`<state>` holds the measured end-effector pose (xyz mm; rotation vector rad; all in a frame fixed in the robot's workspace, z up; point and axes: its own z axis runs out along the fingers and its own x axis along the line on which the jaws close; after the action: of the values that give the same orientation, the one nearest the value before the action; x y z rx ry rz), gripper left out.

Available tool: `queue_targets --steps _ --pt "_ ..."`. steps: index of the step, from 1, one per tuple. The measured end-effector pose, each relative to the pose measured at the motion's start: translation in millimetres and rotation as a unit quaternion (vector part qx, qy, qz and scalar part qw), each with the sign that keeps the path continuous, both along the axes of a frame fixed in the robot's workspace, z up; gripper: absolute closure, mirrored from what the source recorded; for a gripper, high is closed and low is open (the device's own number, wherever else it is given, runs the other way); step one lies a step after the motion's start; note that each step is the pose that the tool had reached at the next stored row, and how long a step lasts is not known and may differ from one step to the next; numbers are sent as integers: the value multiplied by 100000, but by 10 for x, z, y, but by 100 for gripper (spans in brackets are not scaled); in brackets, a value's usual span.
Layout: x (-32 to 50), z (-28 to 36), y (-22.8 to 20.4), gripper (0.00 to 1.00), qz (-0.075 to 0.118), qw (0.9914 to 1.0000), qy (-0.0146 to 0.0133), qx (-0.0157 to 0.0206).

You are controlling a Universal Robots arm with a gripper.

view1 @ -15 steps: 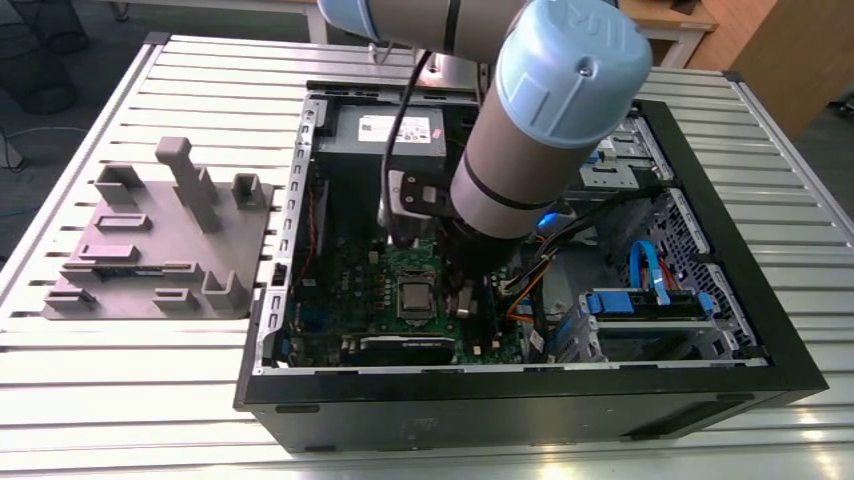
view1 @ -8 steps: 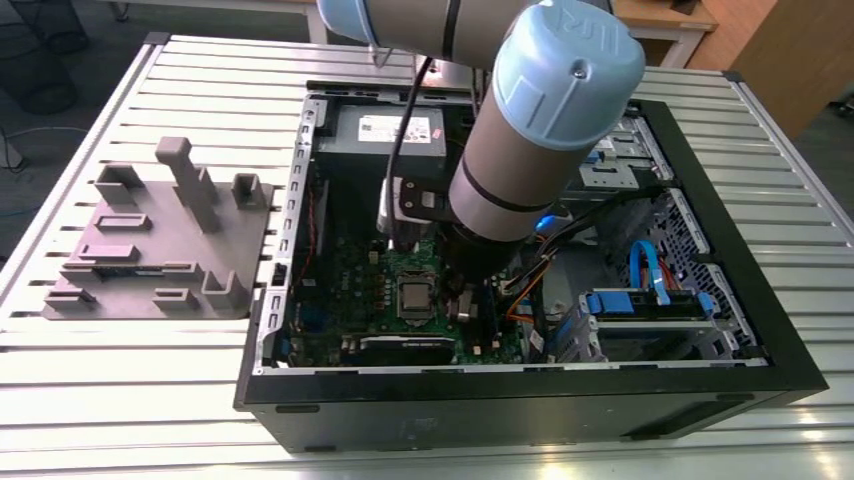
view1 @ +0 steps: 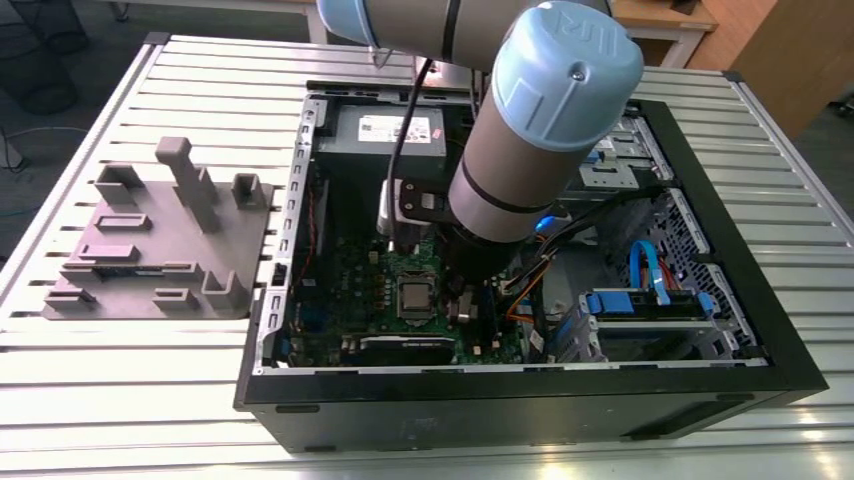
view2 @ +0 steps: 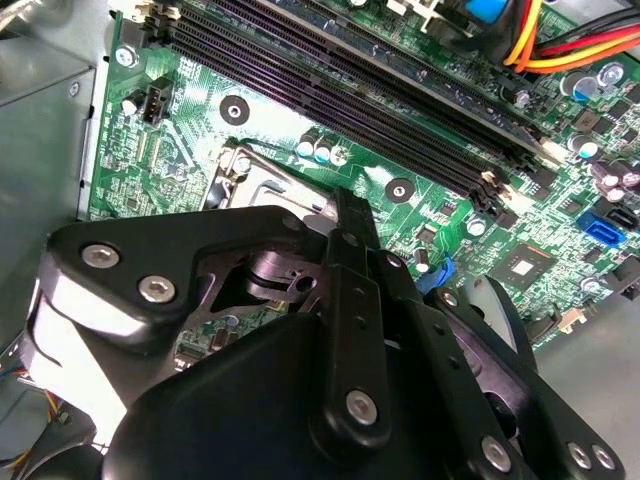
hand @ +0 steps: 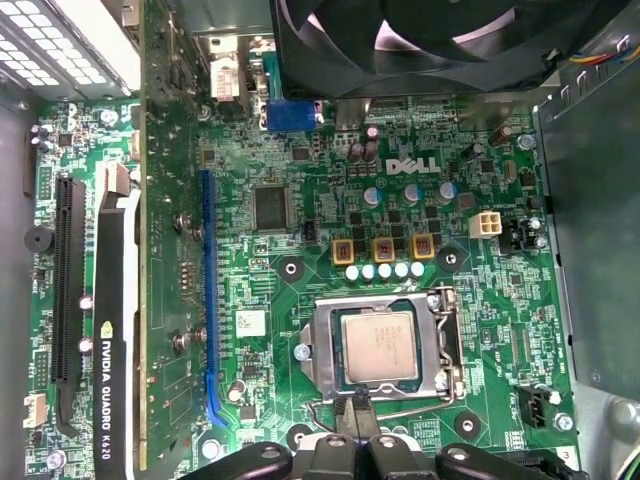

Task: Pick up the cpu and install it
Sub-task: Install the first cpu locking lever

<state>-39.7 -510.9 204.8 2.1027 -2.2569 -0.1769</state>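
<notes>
Sitting flat in the metal-framed socket (hand: 385, 345) on the green motherboard (hand: 330, 200), the cpu (hand: 380, 345) shows its silver top, just ahead of the gripper (hand: 355, 415) tips in the first wrist view. Gripper fingers (hand: 345, 410) look pressed together, clamped on nothing. In the exterior view the cpu (view1: 416, 296) lies just beside the lowered arm (view1: 534, 130), inside the open pc case (view1: 721, 380). Grey plastic fixture (view1: 160, 240) sits well apart, outside the case on the slatted table (view1: 107, 400).
</notes>
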Motion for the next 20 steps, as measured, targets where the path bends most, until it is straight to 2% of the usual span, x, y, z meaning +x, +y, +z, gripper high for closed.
queue_targets --steps 9,15,17,20 --pt "0 -2 0 89 6 100000 4 -3" --pt "0 -51 0 89 26 100000 -8 -5" --pt "-1 -54 -1 89 273 100000 -153 -32" --pt "-1 -62 0 89 651 99998 -198 -42"
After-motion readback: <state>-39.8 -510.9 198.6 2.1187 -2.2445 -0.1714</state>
